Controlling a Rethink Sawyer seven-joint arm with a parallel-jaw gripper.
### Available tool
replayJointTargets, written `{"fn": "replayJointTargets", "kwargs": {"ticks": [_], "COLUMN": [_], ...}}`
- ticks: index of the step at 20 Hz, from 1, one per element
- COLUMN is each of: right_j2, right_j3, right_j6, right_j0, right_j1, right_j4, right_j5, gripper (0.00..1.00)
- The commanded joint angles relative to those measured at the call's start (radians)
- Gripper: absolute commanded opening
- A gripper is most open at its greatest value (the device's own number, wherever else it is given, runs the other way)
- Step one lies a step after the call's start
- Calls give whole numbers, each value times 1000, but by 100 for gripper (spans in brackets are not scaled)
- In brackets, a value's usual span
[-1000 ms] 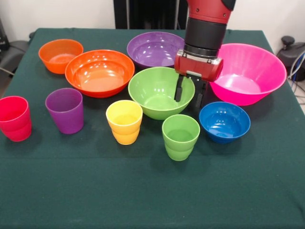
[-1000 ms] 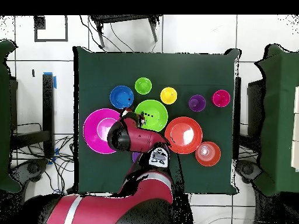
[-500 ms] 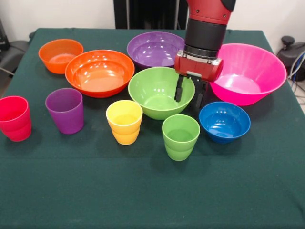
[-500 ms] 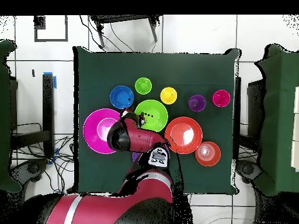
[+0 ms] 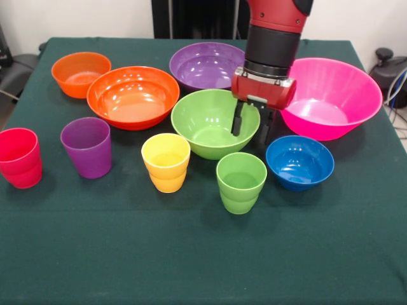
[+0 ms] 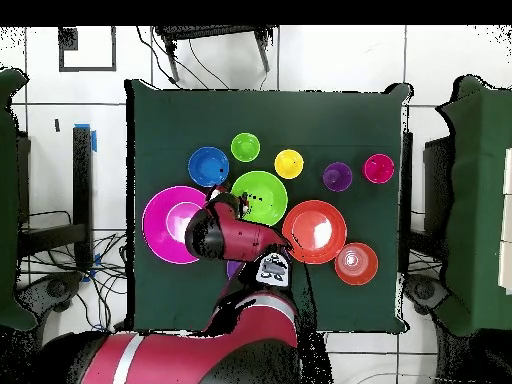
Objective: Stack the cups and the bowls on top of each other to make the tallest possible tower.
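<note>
My gripper [image 5: 251,127] is open and hangs over the right rim of the lime green bowl [image 5: 206,124], one finger inside it and one outside. It holds nothing. The pink bowl [image 5: 331,95], purple bowl [image 5: 206,63], large orange bowl [image 5: 133,95], small orange bowl [image 5: 81,73] and small blue bowl [image 5: 299,162] all stand upright and apart on the table. The red cup [image 5: 19,157], purple cup [image 5: 87,146], yellow cup [image 5: 166,162] and green cup [image 5: 241,182] stand singly in front. No tower stands.
The green tablecloth [image 5: 191,254] is bare at the near side of the front view. In the overhead view my arm [image 6: 240,250] covers most of the purple bowl. Chairs and cables lie around the table.
The gripper has barely moved over the lime green bowl's rim. Nothing else has moved.
</note>
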Motion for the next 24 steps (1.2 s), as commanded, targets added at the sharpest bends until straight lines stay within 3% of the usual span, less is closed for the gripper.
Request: {"fn": "replayJointTargets", "kwargs": {"ticks": [1, 4, 5, 24], "right_j2": [104, 81, 70, 102], "right_j3": [-27, -35, -40, -34], "right_j6": [118, 110, 102, 108], "right_j0": [-17, 2, 9, -25], "right_j1": [49, 54, 56, 49], "right_j4": [-39, -32, -35, -46], "right_j5": [-21, -19, -21, -14], "gripper": [100, 100, 0, 0]}}
